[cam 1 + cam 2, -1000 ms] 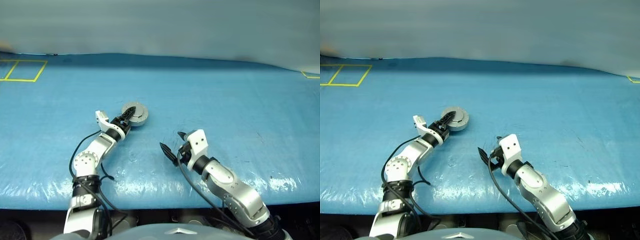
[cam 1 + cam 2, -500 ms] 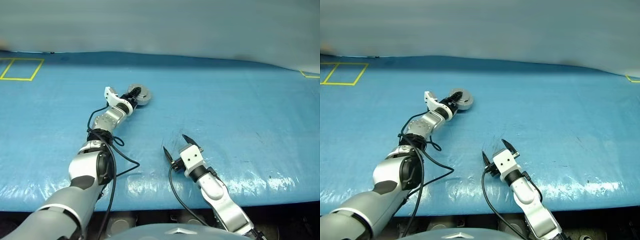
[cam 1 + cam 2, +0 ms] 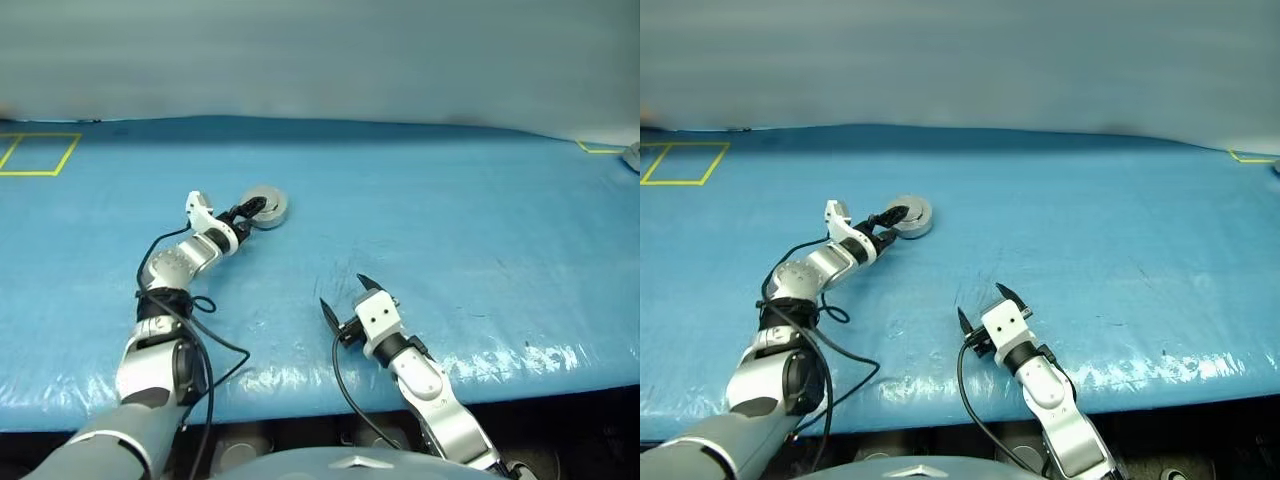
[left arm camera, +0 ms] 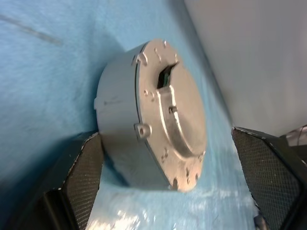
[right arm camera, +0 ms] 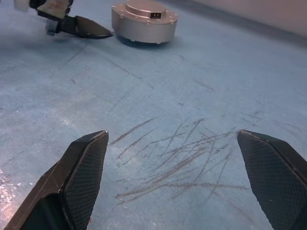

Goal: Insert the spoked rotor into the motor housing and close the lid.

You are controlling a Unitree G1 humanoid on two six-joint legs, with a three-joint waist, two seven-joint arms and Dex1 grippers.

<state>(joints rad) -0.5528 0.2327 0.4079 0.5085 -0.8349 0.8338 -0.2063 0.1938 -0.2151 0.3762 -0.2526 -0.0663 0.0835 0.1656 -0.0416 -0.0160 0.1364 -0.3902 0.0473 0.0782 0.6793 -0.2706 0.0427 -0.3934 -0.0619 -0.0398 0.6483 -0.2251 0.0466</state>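
Observation:
The motor housing is a short silver cylinder on the blue table. The lid, a silver cap with a dark slot, sits closed on top of it. The spoked rotor is hidden. My left gripper is open right at the housing's near left side. In the left wrist view one fingertip is close to the housing wall and the other stands well clear. My right gripper is open over bare table nearer the front, with nothing between its fingers.
The blue-covered table runs wide to the right and ends at a front edge just below my right arm. A yellow tape square marks the far left. A small grey object lies at the far right edge.
My left gripper's fingers have spread wide and no longer clamp the housing. The whole view has shifted with the camera. My right gripper has stayed open over the same stretch of table.

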